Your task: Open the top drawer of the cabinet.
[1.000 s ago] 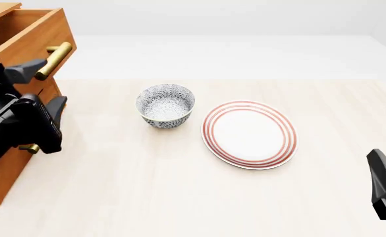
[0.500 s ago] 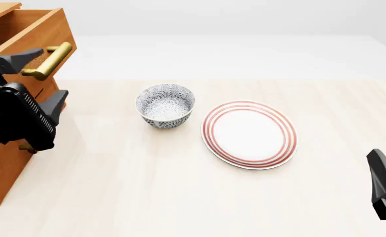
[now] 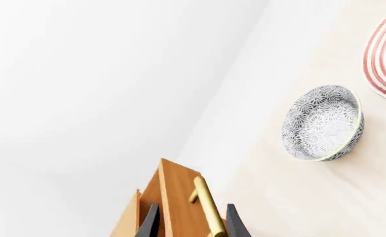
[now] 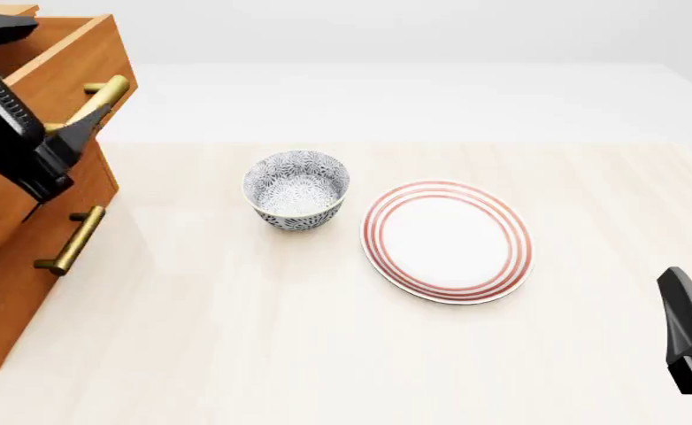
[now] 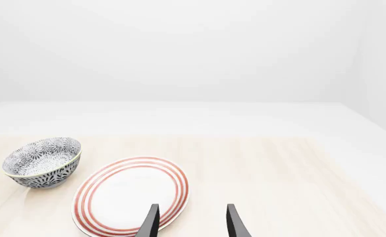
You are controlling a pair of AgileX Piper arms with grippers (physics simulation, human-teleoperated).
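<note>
Your left gripper point(image 4: 39, 88) is spread open, its fingers straddling the front panel and brass handle point(image 3: 208, 207) of the top drawer point(image 4: 51, 71), gripping nothing. That drawer already stands pulled out of the cabinet point(image 4: 16, 283). If you lift carelessly, a finger could snag the handle and jolt the drawer. Your right gripper point(image 5: 189, 222) hangs open, nearer you than the plate point(image 4: 447, 241) and bowl point(image 4: 296, 189).
</note>
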